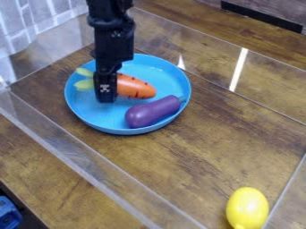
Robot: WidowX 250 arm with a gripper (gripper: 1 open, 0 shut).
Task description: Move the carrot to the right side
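The orange carrot (135, 88), dark-ridged with a green leafy top, hangs just above the blue bowl (86, 111) at the left of the table. My black gripper (107, 89) comes down from above and is shut on the carrot near its leafy end. The orange tip points right, toward the bowl's middle. Part of the leaves is hidden behind the fingers.
A purple eggplant (153, 110) lies in the bowl just right of and in front of the carrot. A yellow lemon (248, 208) rests at the front right of the wooden table. Clear plastic walls border the table at the left and front.
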